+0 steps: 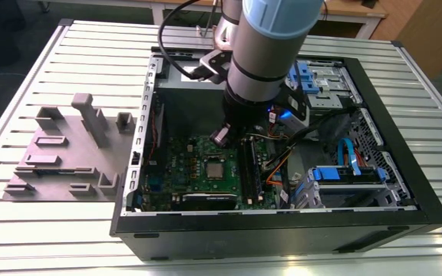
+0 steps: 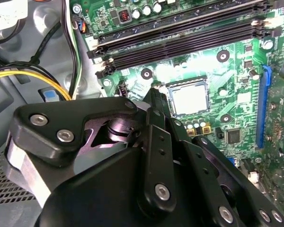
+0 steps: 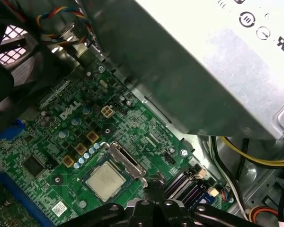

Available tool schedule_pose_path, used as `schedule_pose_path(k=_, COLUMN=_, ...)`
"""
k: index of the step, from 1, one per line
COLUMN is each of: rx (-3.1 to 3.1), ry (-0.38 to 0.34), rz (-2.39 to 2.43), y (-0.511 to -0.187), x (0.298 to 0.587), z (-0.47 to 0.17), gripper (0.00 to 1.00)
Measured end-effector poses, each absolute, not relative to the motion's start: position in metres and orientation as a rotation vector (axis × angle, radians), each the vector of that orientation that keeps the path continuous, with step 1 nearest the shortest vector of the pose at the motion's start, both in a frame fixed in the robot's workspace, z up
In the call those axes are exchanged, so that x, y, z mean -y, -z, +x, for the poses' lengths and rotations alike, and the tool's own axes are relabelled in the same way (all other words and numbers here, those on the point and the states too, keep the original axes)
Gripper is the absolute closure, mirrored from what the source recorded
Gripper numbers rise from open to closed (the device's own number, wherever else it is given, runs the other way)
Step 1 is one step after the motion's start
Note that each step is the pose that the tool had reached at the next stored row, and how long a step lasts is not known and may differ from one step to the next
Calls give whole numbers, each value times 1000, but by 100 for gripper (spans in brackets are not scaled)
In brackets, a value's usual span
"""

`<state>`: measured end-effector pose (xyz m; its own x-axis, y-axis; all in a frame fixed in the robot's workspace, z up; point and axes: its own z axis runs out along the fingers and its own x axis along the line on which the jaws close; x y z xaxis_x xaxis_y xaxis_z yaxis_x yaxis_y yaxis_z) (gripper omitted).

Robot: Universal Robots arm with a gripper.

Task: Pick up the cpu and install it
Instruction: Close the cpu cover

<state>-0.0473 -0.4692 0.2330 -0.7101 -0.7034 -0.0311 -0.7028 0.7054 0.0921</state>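
The cpu point(image 1: 216, 169) lies flat in its socket at the middle of the green board point(image 1: 171, 167), inside the open black computer case point(image 1: 282, 233) at the centre of the exterior view. In both wrist views its bare silver top point(image 2: 189, 98) point(image 3: 105, 181) carries no writing that can be made out. A silver metal clasp point(image 3: 128, 161) lies just beside it.

The claw point(image 1: 223, 139) hangs low over the board. In both wrist views its black fingers meet at one tip point(image 2: 155, 94) point(image 3: 154, 182), closed on nothing, just beside the cpu's edge.

The board bears white lettering point(image 3: 68, 111) and a small white sticker point(image 3: 59, 207). The grey power box point(image 3: 203, 71) shows round printed marks. A grey holder block point(image 1: 67, 149) sits on the slatted table point(image 1: 52, 230) at the exterior view's left.
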Motion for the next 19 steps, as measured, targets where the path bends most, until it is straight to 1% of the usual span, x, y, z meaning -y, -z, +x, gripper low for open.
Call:
schedule_pose_path(k=12, rx=2881, ry=152, rz=1225, y=-233, x=475, z=-45, gripper=90)
schedule_pose_path(k=19, rx=2878, ry=152, rz=1232, y=-232, x=471, z=-41, gripper=90)
